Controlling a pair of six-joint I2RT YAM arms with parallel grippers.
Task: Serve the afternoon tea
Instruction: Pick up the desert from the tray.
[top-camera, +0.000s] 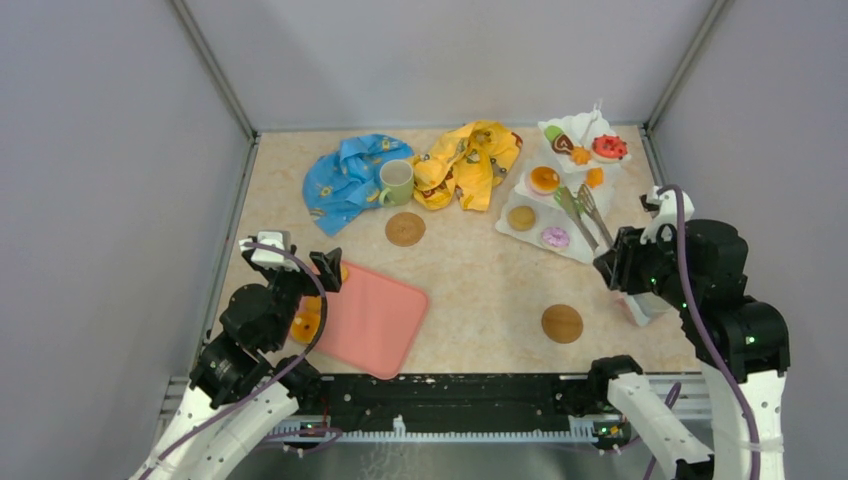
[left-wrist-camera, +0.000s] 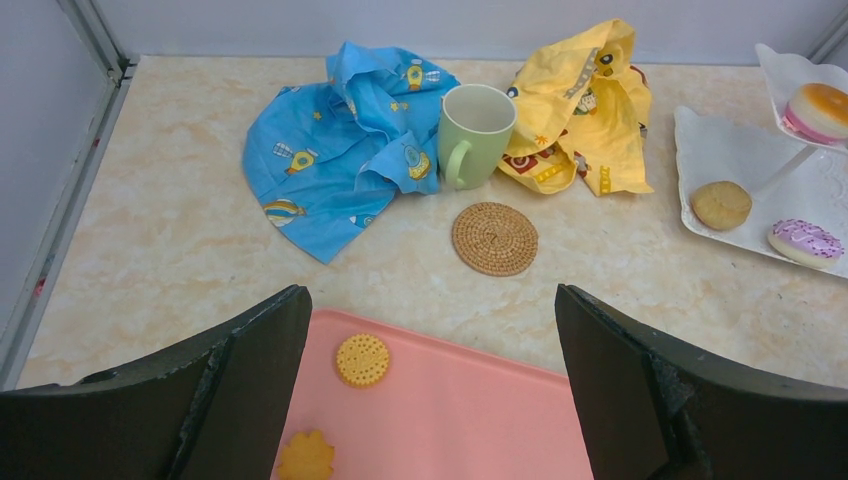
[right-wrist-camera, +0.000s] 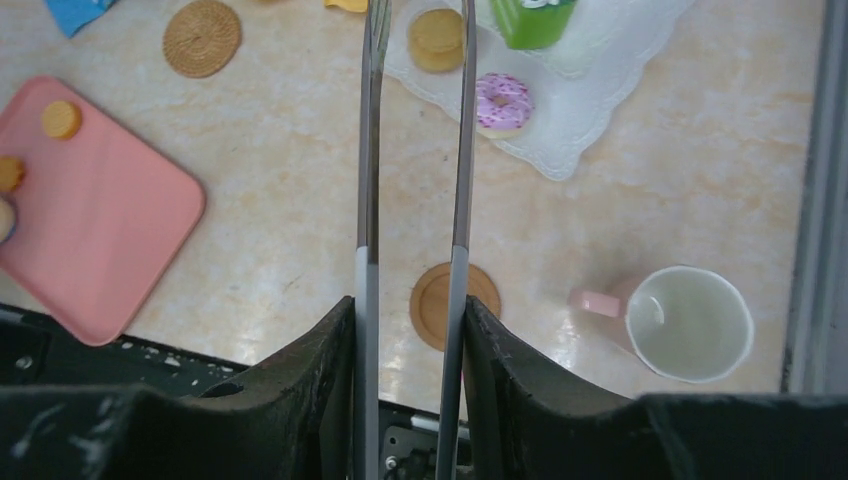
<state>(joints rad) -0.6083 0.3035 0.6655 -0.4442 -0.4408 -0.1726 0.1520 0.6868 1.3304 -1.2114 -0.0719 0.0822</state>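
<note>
right gripper (right-wrist-camera: 410, 320): clenched on metal tongs (right-wrist-camera: 368, 200), long axis pointed at three-tier stand (right-wrist-camera: 600, 115). left gripper (left-wrist-camera: 430, 300): i logged it released wide above round biscuit (left-wrist-camera: 362, 359) on pink tray (left-wrist-camera: 470, 420), nearer that arm.

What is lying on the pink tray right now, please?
A round yellow biscuit and a flower-shaped orange cookie lie on the pink tray. From above, the left arm covers its left edge, so more may be hidden there.

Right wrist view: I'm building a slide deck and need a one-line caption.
Right claw grips metal tongs; brown coaster and white mug sit side by side on the table beneath.
</note>
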